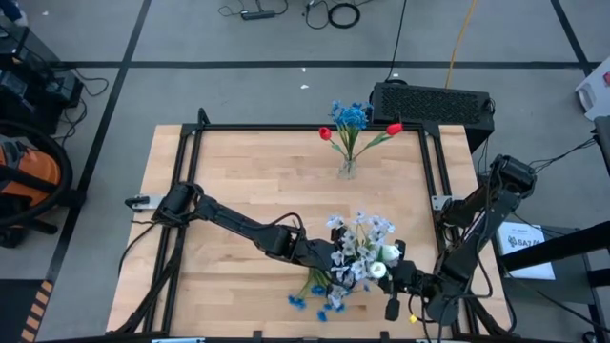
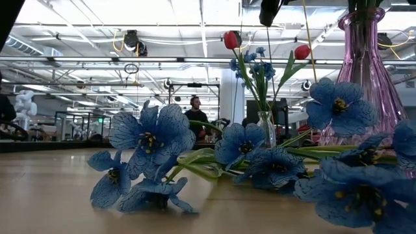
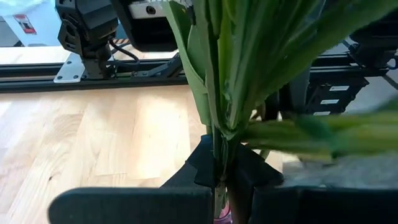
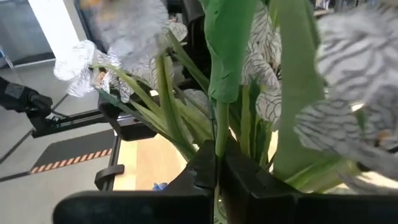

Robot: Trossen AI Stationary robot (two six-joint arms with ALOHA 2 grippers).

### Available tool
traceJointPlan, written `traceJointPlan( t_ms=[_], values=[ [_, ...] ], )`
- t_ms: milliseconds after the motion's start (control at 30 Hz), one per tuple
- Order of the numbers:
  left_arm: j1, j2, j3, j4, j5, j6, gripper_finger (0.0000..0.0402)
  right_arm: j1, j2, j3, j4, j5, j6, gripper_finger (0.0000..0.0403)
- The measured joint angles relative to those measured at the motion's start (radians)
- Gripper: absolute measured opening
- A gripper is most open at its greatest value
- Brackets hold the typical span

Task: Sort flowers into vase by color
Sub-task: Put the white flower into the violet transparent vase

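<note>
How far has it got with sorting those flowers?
Partway. A clear vase at the table's far edge already holds red tulips and blue flowers. Both pincers, left and right, grip green stems at the pink vase of pale flowers. Loose blue flowers remain on the table.

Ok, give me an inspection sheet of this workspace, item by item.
Surface: wooden table, bare except for the flowers and vases.
Job's things: clear vase at the far edge holds blue flowers and red tulips; pale flowers stand bunched in the pink vase; loose blue flowers lie near the front edge.
Clutter: nothing seen.
Grippers: left gripper and right gripper, each shut on green stems at the pale bunch.
Cables: coiled on the floor beyond the table.
Surroundings: person far behind; orange vacuum at left.
</note>
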Motion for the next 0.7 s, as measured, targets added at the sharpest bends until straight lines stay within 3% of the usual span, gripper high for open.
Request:
traceJointPlan(
  t_ms=[367,700],
  values=[
    [0.000,0.001,0.000,-0.002,0.000,-0.015,0.0019,-0.029,0.030,-0.001,0.000,-0.056,0.015,0.0004],
    [0.001,0.001,0.000,-0.009,0.000,-0.023,0.0114,-0.003,-0.041,-0.006,-0.051,-0.083,-0.010,0.0055]
  ],
)
